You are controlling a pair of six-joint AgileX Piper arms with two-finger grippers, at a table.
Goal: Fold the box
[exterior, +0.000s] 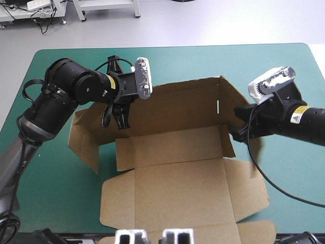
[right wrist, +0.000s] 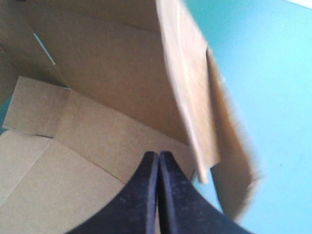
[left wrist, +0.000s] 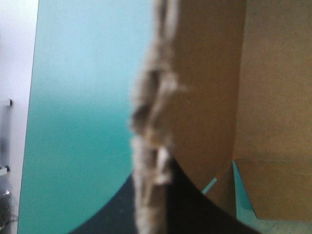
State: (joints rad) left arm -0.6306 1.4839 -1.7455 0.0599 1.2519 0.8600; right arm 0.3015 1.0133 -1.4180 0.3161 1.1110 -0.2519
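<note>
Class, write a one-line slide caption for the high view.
Half-folded brown box on teal-green table: left gripper holds the raised far wall, right gripper at its opposite end.

Your L arm comes in from the left side, elbow bent, forearm angled up and inward; the left gripper hangs from its wrist pointing down and to the right, fingers all but closed on an edge of the box; your R arm reaches in near level from the right; the right gripper tips down and leftward, fingers pressed together in one point.
</note>
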